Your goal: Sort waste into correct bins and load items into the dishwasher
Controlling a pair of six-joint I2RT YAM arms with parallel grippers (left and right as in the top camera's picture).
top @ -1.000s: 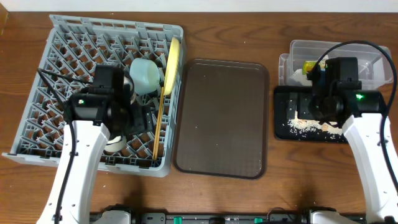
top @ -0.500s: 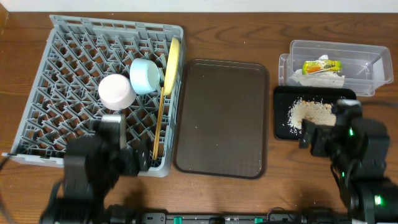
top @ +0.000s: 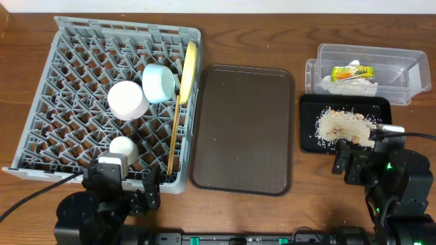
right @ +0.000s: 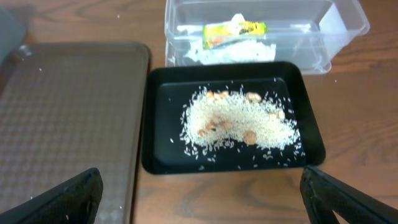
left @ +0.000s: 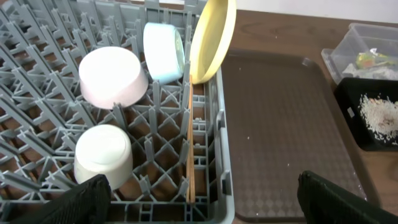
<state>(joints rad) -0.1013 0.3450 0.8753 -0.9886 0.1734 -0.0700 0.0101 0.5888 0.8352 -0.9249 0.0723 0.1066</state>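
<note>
The grey dish rack (top: pixel 82 54) holds the yellow plate (top: pixel 189 68) on edge, the light blue bowl (top: pixel 159 83), the white bowl (top: pixel 128 100), the small white cup (top: pixel 122 146) and the chopsticks (top: pixel 174 133). The clear tub (top: pixel 402 64) holds the yellow-green wrapper with white paper (top: pixel 352 72). The black tray (top: pixel 310 133) holds the rice scraps (top: pixel 344 124). My left gripper (left: pixel 199 202) is open and empty at the rack's front edge. My right gripper (right: pixel 202 199) is open and empty over the front edge of the black tray (right: pixel 161 143).
The large brown serving tray (top: pixel 242 129) lies between the rack and the bins, with a few crumbs on it. Both arms hover at the table's front edge, the left one (top: pixel 102 204) and the right one (top: pixel 388 177).
Both arms have pulled back from the rack and the black tray to the front edge. The white bowl, cup and rice pile now show uncovered.
</note>
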